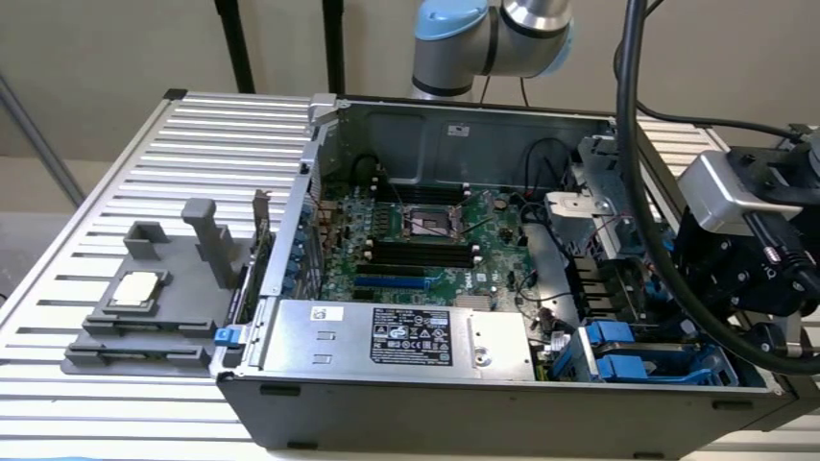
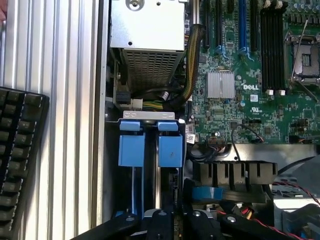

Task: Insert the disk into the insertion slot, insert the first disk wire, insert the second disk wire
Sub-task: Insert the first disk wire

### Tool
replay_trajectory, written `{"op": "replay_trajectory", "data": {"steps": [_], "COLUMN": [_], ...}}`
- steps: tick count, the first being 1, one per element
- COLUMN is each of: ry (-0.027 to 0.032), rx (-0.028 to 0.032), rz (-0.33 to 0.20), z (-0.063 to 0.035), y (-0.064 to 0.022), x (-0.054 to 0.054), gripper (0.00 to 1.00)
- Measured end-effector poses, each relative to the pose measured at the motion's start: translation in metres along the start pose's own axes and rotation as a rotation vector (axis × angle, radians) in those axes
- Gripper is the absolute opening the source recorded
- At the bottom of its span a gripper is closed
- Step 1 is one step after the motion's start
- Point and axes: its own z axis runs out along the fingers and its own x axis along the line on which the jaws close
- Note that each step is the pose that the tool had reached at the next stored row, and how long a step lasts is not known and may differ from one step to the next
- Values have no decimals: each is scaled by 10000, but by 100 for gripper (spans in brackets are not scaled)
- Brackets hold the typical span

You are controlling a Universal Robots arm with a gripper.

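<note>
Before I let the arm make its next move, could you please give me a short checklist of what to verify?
1. Computer case open at the top: ok.
2. Gripper above the insertion slot: ok.
3. Disk seated in that slot: cannot tell.
4. Both disk wires plugged in: cannot tell.
5. Red wires clear of the gripper: cannot tell; they run close by.

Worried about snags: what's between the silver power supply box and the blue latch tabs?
Wrist view: black and yellow cables lie between the silver box and the blue latch tabs.
</note>
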Motion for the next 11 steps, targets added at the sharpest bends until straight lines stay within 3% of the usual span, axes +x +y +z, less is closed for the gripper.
{"op": "replay_trajectory", "data": {"steps": [11], "ry": [28], "rx": [1], "rz": [7], "z": [5], "y": [2], "x": [-20], "gripper": [17]}}
